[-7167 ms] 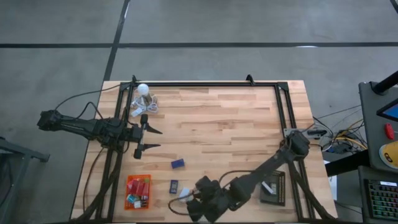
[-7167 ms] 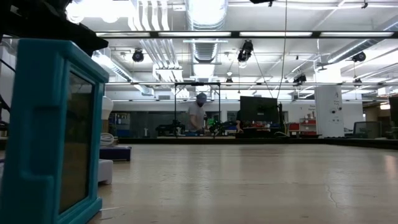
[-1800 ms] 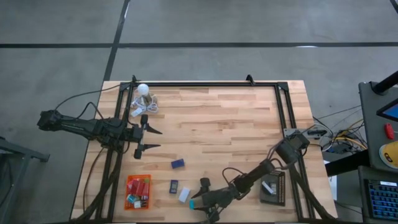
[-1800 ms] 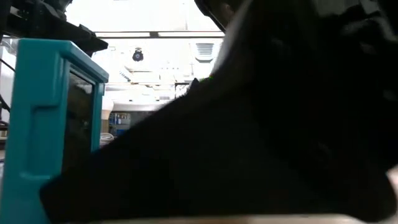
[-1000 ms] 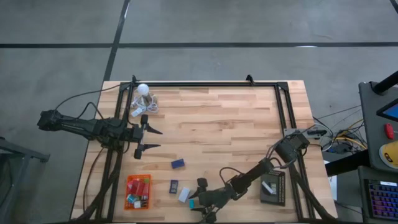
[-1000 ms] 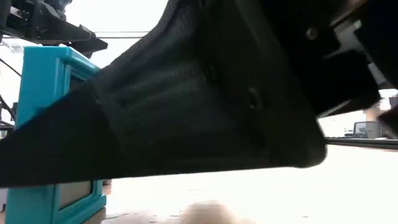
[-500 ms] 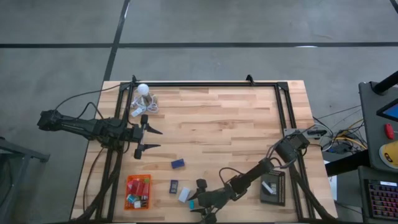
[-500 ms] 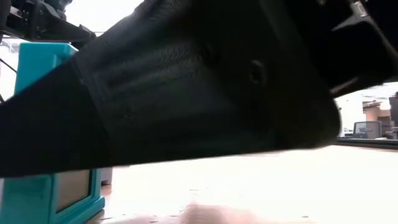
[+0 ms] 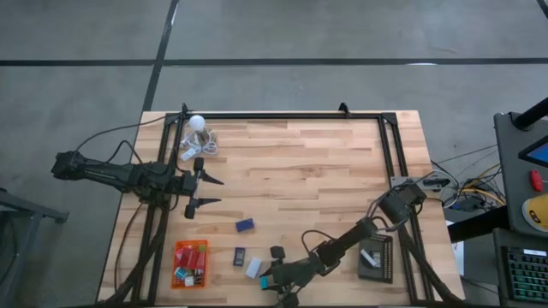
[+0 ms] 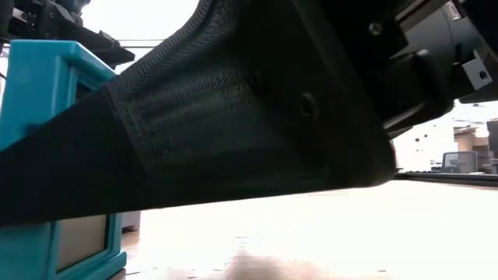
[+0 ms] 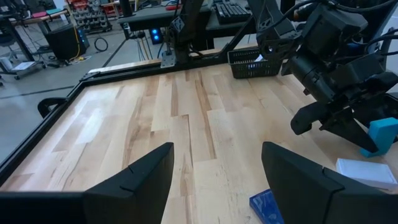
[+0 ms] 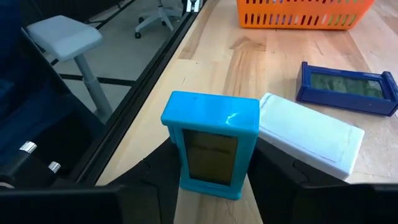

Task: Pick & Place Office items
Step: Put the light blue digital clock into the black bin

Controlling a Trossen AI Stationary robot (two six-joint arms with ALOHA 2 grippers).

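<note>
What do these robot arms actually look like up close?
Both are black and jointed, with black cables looping alongside. The left gripper ends in two long pointed fingers with faceted, matte surfaces. The right gripper is equally dark; its finger shows fine ridged layers in the low view.

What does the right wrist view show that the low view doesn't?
Only the right wrist view: the white block lying beside the teal block, the navy piece past it, the orange tray beyond, and the table edge with floor below. Only the low view: the right arm's dark body filling the frame, with bright room behind. Both: the teal block standing upright on the wooden table.
</note>
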